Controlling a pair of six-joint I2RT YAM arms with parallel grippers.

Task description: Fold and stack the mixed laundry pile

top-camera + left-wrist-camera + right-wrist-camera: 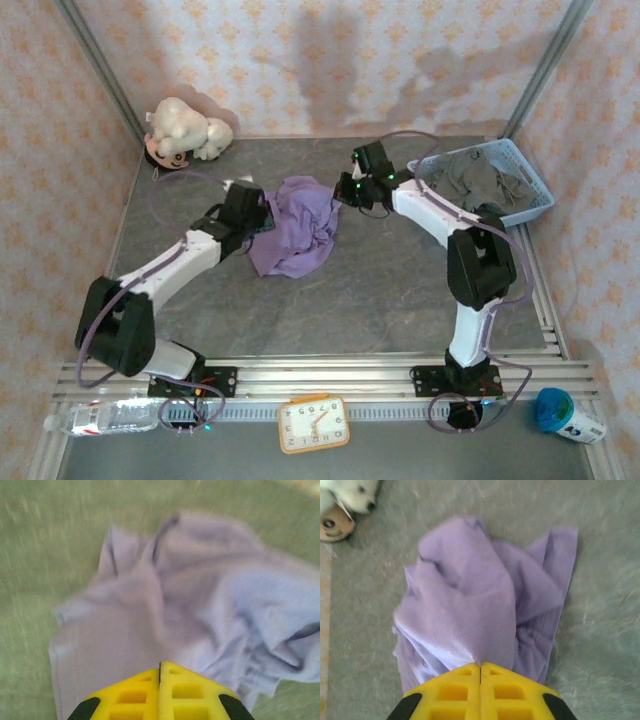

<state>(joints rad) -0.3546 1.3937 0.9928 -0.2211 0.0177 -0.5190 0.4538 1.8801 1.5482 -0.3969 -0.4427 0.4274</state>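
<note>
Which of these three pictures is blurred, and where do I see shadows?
Left wrist view: motion blur smears the lilac shirt and the table. Right wrist view: the shirt's folds are fairly sharp. Top external view: sharp, with soft shadows on the back wall.

No lettering can be read with confidence. Orange-framed clock, near edge of the worktop: dark dial marks, probably hour numerals, too small to make out. Clear bottle, lying left of the clock: label illegible. Blue-capped container, far right: white label, print illegible.
</note>
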